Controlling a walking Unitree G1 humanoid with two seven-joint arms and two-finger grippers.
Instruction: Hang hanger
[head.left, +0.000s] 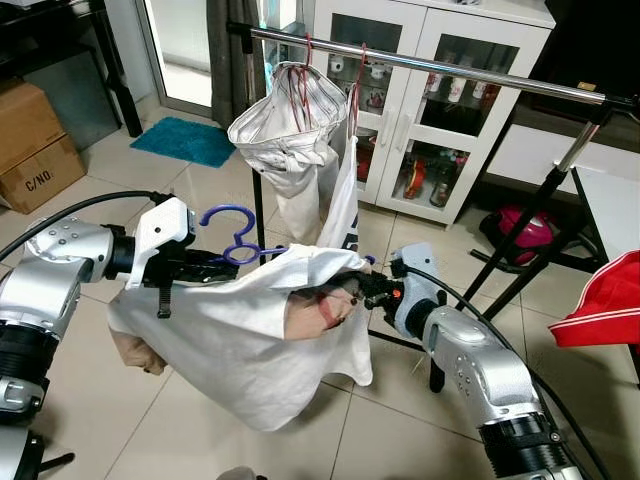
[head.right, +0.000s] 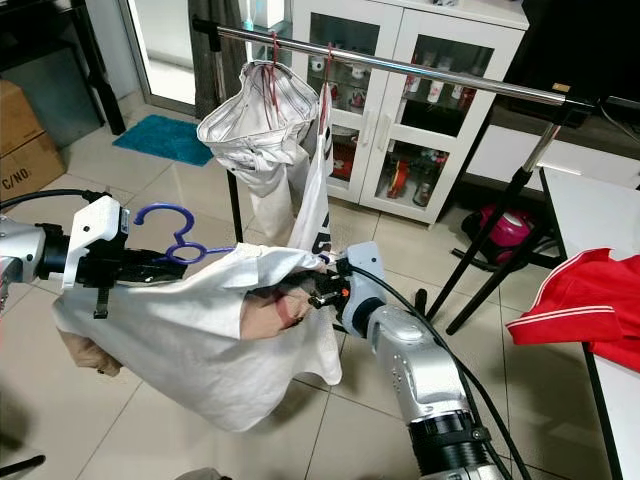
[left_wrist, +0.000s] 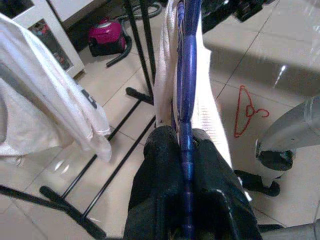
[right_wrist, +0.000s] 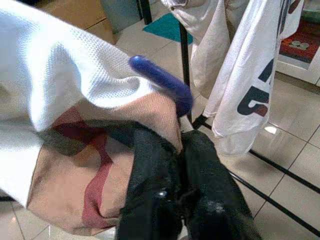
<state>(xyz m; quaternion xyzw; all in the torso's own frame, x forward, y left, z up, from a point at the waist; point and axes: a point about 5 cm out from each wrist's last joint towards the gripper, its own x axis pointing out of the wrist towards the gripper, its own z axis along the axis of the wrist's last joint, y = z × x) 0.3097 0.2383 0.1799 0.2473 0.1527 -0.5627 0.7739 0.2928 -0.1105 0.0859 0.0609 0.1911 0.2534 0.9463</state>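
A blue plastic hanger (head.left: 232, 240) carries a white shirt (head.left: 235, 335) with a red and tan print, held low in front of me. My left gripper (head.left: 205, 268) is shut on the hanger's blue bar just below its hook; the left wrist view has its fingers (left_wrist: 165, 170) clamped on the blue bar (left_wrist: 186, 100). My right gripper (head.left: 362, 290) is shut on the shirt's fabric at the hanger's other end, where the blue tip (right_wrist: 162, 80) pokes out. Above and behind runs the silver clothes rail (head.left: 430, 66), bearing two white garments (head.left: 295, 140) on red hangers.
The rail's black legs (head.left: 520, 240) stand on the tiled floor at right. A white glass-door cabinet (head.left: 440, 110) is behind. A red garment (head.left: 605, 300) lies on a white table edge at far right. A cardboard box (head.left: 30, 145) and teal mat (head.left: 185, 140) sit left. A red hanger (left_wrist: 247, 112) lies on the floor.
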